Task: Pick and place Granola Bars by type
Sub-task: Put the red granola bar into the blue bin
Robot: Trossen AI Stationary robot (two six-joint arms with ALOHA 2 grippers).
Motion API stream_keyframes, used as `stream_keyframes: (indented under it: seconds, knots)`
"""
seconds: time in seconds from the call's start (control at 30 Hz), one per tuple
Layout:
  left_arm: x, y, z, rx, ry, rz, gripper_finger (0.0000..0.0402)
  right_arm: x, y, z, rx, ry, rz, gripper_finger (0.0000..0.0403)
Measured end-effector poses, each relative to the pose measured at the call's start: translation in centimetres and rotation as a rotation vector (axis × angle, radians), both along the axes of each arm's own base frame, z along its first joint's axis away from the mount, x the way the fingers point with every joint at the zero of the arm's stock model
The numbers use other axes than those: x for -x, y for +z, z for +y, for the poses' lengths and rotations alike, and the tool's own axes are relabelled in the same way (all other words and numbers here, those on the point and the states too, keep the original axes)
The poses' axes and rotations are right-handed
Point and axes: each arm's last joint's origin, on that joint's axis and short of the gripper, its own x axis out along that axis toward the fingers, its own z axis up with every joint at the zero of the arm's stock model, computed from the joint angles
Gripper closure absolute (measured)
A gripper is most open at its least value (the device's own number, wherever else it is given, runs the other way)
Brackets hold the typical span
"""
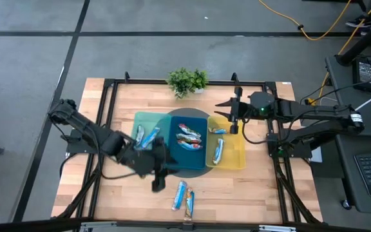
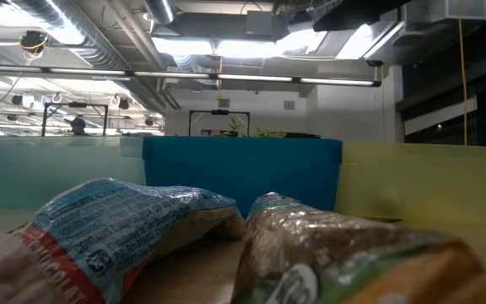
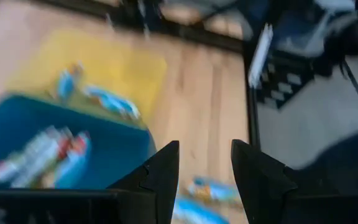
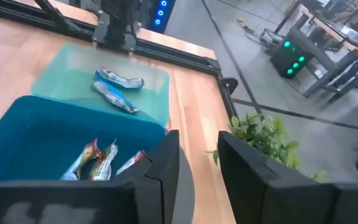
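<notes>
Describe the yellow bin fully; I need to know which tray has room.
The yellow bin is a translucent, plastic-looking rectangular tray, upright on the wooden table, rightmost in a row of three and side by side with the blue bin. It holds two blue-wrapped granola bars: one small bar near its far end and one longer bar in the middle. Most of its floor is bare. The right gripper hangs over its far left corner.

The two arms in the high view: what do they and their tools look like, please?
Both arms are dark, nearly black, built of slim jointed segments with black cables running along them. The right arm carries a small green light near its wrist and a white band farther back. The left tool and the right tool each end in two dark, angular, wedge-shaped fingers.
</notes>
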Motion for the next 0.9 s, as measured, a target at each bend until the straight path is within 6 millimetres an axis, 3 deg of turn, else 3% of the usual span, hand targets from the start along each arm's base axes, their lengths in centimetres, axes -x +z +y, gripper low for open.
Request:
stream_keyframes:
  seconds: [0.3, 0.47, 0.63, 0.9]
  knots:
    - [1.6, -4.5, -5.0, -0.022, -0.098, 0.27, 0.0263, -0.3, 0.0, 0.4, -0.095, 0.064, -0.02, 0.0288]
    - [1.6, -6.8, -6.6, -0.071, -0.099, 0.359, 0.0263, -0.2, 0.0, 0.4, -0.139, 0.048, -0.033, 0.0288]
    - [0.4, -8.8, -7.3, -0.045, -0.105, 0.422, 0.0256, -0.3, 0.2, 0.4, -0.139, 0.05, -0.059, 0.0288]
    - [-1.1, -9.1, -6.4, 0.162, 0.03, 0.444, 0.0188, -0.3, 0.3, 0.4, -0.031, 0.092, -0.044, 0.0288]
